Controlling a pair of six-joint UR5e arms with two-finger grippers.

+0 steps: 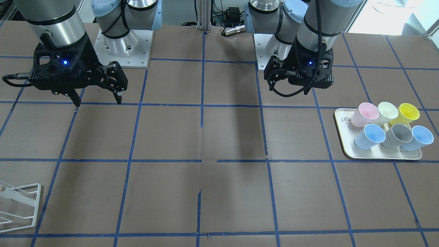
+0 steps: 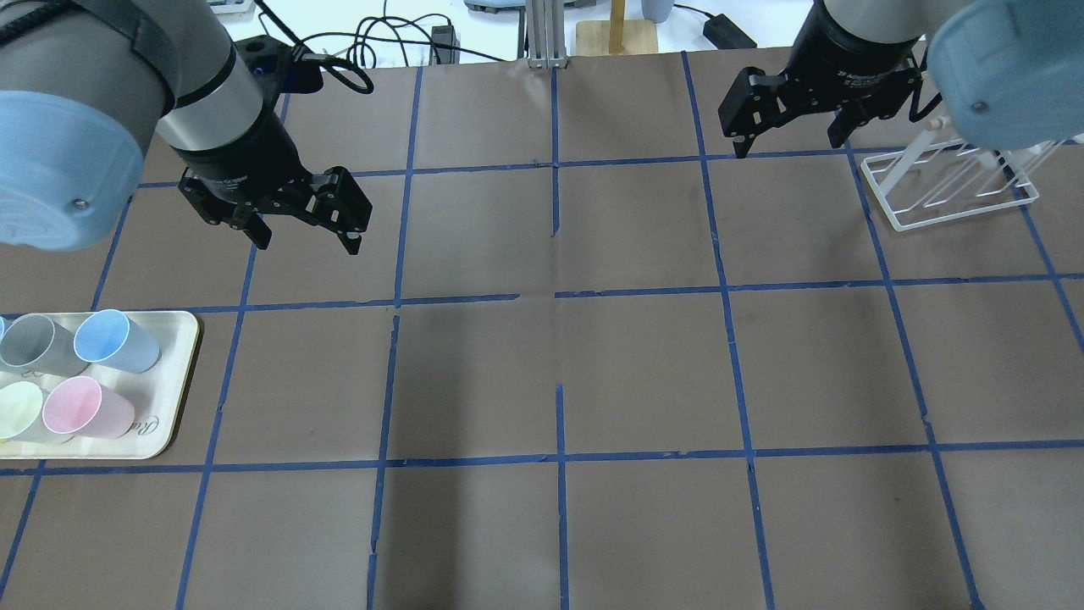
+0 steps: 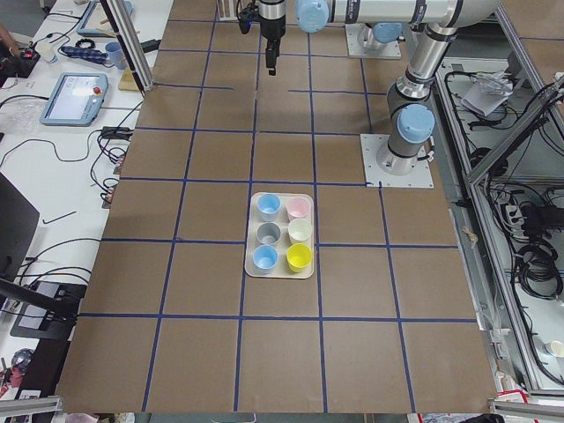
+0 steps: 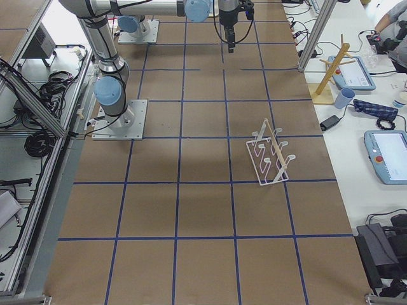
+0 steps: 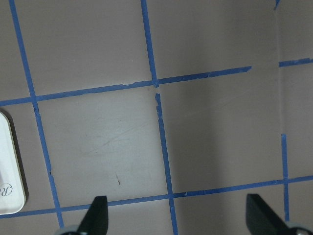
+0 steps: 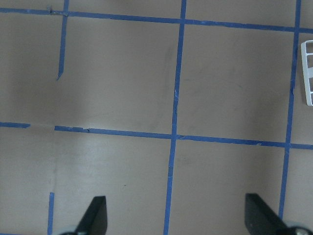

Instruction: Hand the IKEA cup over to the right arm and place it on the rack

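The pale sky-blue IKEA cup (image 1: pixel 370 136) stands upright on a cream tray (image 1: pixel 343 137), at the corner nearest the table's middle; it also shows in the overhead view (image 2: pixel 116 341). My left gripper (image 2: pixel 305 239) hangs open and empty above the table, beyond the tray and apart from the cup. My right gripper (image 2: pixel 788 140) is open and empty, well away from the white wire rack (image 2: pixel 948 191). The rack holds no cups. Both wrist views show only bare table between spread fingertips (image 5: pixel 98 215) (image 6: pixel 95 215).
Several other cups stand on the tray: a brighter blue one (image 1: pixel 420 137), grey (image 1: pixel 398 134), pink (image 1: pixel 363 115), pale cream (image 1: pixel 386 112) and yellow (image 1: pixel 406 113). The brown table has a blue tape grid. A wooden stand (image 4: pixel 331 70) sits off the table.
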